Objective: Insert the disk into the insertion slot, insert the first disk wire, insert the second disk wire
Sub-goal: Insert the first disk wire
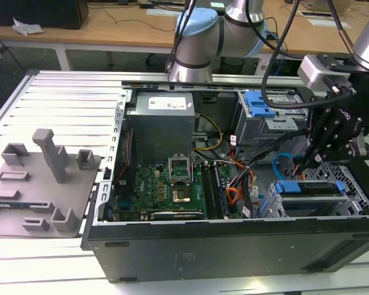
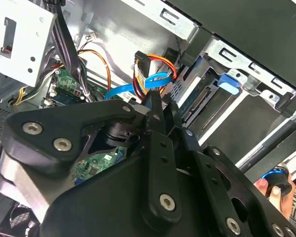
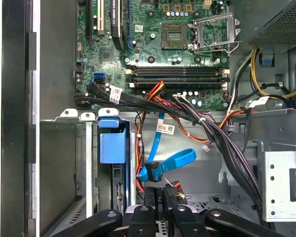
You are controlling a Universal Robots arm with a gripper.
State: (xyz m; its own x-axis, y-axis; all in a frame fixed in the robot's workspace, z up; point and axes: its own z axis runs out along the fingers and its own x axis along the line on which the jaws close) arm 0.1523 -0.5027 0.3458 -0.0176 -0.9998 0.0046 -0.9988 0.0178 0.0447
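Item: open computer case (image 1: 234, 246), lying on a slatted metal tabletop (image 1: 67, 104), motherboard (image 3: 177, 54) exposed. Disk (image 1: 310, 188): already seated in the insertion slot (image 1: 355, 184), the low perforated cage at the exterior view's lower right, with its bright blue frame handle facing outward. Gripper (image 1: 304, 161): lowered into the case just beside the cage, above the disk's inner end. Fingers (image 3: 149, 205): drawn narrow, with a dark plug pinched between them. Judging by the red and orange leads running toward it, this is the plug of the first disk wire (image 2: 149, 63). Second disk wire (image 3: 172, 159): light-blue flat cable, looped loose just beside the fingertips, its plug not visibly mated. Stage, as judged: disk in, first wire in hand, not yet pushed home. Handling notes: the plug is likely keyed, so it should be squared to the disk's rear connector before any push. The push should run straight along the connector, without rocking. The blue loop sits close enough to be trapped or dragged, so it wants keeping out from between plug and socket.
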